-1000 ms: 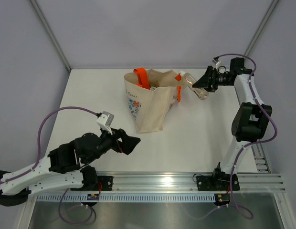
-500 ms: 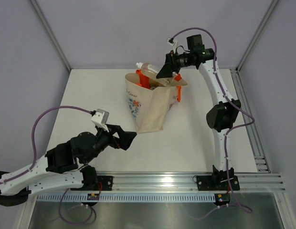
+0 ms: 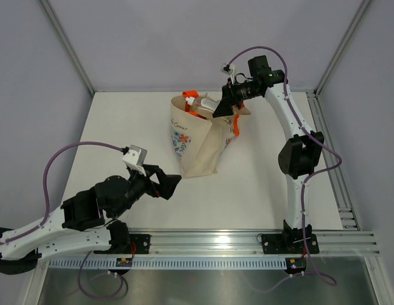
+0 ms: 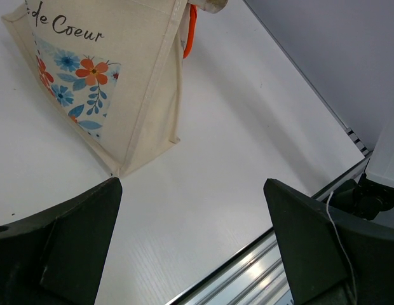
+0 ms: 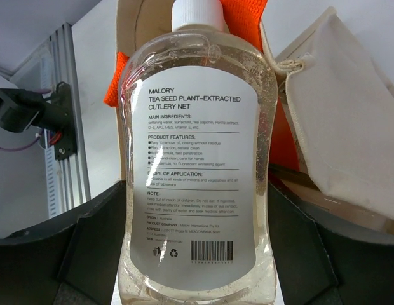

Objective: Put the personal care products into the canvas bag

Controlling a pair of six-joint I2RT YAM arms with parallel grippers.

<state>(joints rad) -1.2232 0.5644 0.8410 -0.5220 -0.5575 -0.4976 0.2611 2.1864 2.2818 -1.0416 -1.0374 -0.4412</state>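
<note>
Where the canvas bag (image 3: 197, 143) stands upright toward the far middle of the worktop (image 3: 121, 121), white surface spreads wide to its left and front. Right fingers (image 5: 89, 254) clamp a clear bottle (image 5: 197, 159), white cap forward, tilted over the bag's open mouth. Left fingers (image 4: 70, 241) gape wide, holding nothing, near the bag's front corner.

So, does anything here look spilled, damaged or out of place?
Nothing is spilled or damaged. One oddity: the clear bottle, held by the right fingers at the mouth of the canvas bag, has a label that reads "cutlery net", which sounds like dish wash, not personal care.
</note>
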